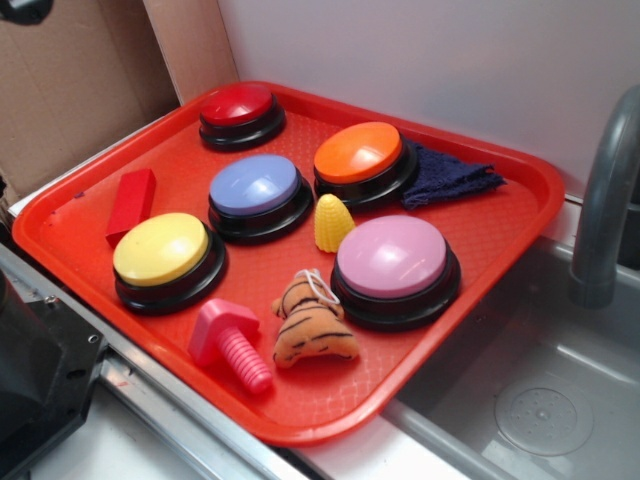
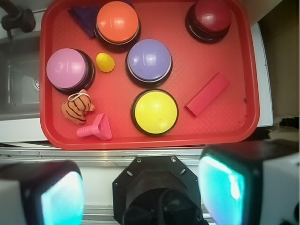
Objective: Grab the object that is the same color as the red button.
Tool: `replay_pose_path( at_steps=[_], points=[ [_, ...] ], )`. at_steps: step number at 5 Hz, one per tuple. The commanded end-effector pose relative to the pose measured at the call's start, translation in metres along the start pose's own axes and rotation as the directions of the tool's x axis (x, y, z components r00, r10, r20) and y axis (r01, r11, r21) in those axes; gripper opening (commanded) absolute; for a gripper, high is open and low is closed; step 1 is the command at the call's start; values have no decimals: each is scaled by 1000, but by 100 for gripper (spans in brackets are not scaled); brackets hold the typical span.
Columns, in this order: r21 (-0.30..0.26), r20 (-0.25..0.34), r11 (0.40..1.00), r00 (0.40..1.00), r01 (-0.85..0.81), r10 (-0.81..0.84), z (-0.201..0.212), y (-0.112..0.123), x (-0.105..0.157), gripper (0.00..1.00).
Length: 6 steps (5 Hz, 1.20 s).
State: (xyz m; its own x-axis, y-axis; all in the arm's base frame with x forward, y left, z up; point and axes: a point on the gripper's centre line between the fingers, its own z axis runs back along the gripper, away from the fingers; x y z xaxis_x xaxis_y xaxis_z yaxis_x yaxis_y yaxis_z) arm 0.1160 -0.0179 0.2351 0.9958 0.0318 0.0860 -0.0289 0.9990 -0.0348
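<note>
Red tray (image 1: 480, 290) beside a steel sink (image 1: 540, 400), red block (image 1: 131, 205) untouched, hand (image 2: 140, 192) spread

White wall (image 1: 420, 60); grey sink (image 1: 540, 400)

A red tray (image 1: 480, 300) is sitting beside a sink (image 1: 545, 400). Relative to the purple button (image 1: 258, 190) at its middle, the red button (image 1: 240, 108) is lying behind it, the red block (image 1: 132, 205) left, the yellow button (image 1: 163, 254) front-left, and the orange button (image 1: 362, 158) right-rear.
</note>
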Motion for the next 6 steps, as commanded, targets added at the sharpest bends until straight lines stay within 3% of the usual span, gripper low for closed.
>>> replay_pose_path(
  at_steps=[1, 2, 4, 6],
  points=[
    [0, 0, 1000, 1000, 0, 0, 0, 0, 0, 100],
    [-20, -3, 995, 995, -95, 95, -22, 29, 3, 100],
    [40, 31, 925, 926, -377, 376, -66, 92, 10, 100],
    [55, 80, 747, 748, -663, 659, -126, 132, 24, 100]
  ],
)
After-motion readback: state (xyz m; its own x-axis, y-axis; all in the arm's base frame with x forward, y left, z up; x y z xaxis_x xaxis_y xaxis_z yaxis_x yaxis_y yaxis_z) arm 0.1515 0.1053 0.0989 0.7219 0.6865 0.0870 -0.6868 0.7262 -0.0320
